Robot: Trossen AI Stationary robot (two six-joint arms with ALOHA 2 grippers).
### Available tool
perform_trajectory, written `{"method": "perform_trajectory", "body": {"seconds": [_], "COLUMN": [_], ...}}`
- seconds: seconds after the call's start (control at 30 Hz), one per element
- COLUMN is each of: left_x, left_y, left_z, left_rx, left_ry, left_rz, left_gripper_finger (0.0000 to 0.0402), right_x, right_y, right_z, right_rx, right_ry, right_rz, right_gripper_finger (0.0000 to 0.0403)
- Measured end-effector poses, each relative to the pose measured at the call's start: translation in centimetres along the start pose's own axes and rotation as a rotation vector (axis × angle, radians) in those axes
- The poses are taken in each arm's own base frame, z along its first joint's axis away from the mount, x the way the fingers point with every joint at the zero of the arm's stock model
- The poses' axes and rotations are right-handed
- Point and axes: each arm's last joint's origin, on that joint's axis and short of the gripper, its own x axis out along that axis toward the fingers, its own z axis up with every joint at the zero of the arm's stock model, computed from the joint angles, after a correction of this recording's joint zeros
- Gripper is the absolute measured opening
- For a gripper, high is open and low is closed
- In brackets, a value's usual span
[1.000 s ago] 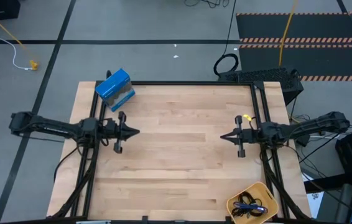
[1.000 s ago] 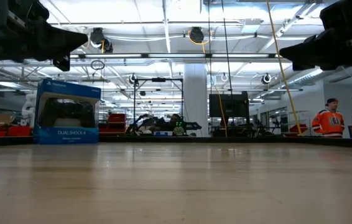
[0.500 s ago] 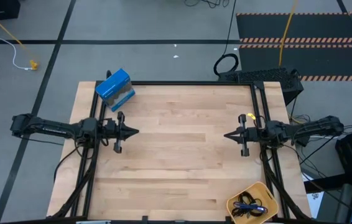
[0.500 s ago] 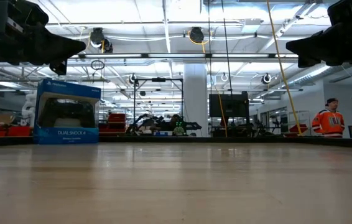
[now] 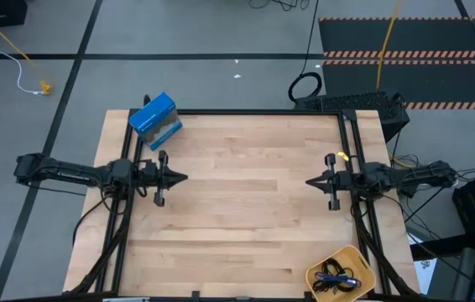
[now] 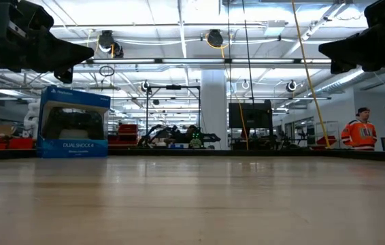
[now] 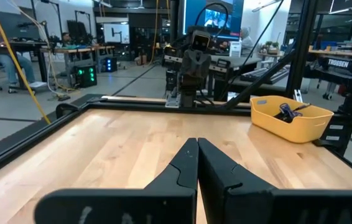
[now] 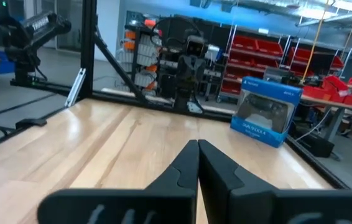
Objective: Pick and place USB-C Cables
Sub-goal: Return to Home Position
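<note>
Item 1. My left gripper (image 5: 181, 177): it hangs over the left side of the pale wooden plank table (image 5: 237, 222), above the boards, pointing inward toward the middle. Its jaws are clenched, the two dark fingers meeting tip to tip, with nothing between them.

Item 2. My right gripper (image 5: 310, 181): it hangs over the right side of the same table, level with its partner and facing it across the bare middle, the two well apart. Its jaws are likewise pressed together on nothing.

Item 3. USB-C cables (image 5: 336, 278): short thin cords, black and blue-purple, lying in a loose tangle inside the bin listed next. I cannot count them singly. Neither of my grippers touches them.

Item 4. Yellow plastic bin (image 5: 319, 274): a shallow open tray at the near right corner of the table, just beside the black frame that carries my right arm and well apart from that arm's fingertips. In my left wrist view it stands on the boards off to one side, with the cables showing above its rim.

Item 5. Blue cardboard game-controller box (image 5: 155, 120): it stands at the far left corner of the table, turned at a slant to the edge, beyond my left arm. Its printed front faces the low camera.

Item 6. Long yellow cord (image 5: 1, 37): it hangs down from the ceiling beyond the table, far left.

Item 7. Person in an orange top (image 6: 360, 133): far off in the room behind the table.
</note>
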Motion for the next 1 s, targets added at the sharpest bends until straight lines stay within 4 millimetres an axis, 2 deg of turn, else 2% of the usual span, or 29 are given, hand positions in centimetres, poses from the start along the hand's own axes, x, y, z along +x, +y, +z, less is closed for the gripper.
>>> {"method": "perform_trajectory", "body": {"seconds": [0.13,0.27,0.37,0.77,1.0], "left_x": [0.0,0.0,0.0,0.0,0.0], "left_y": [0.0,0.0,0.0,0.01,0.01], "left_z": [0.0,0.0,-0.02,-0.03,-0.03], "left_rx": [-0.001,-0.001,-0.001,-0.002,-0.004], "left_ry": [0.0,0.0,0.002,0.003,0.003], "left_rz": [0.0,0.0,0.0,0.002,0.002], "left_gripper_finger": [0.0003,0.0003,0.0003,0.0003,0.0003], "right_x": [-0.33,-0.44,-0.52,-0.36,-0.35], "right_y": [-0.05,-0.04,-0.07,-0.11,-0.11], "right_z": [0.06,-0.81,-0.6,0.06,0.02], "right_rx": [-0.001,-0.006,-0.006,0.019,-0.002], "right_ry": [-0.012,0.099,0.109,-0.012,-0.01], "right_rz": [-0.004,-0.028,-0.023,-0.025,-0.025], "right_gripper_finger": [0.0,0.0,0.0,0.0,0.0]}}
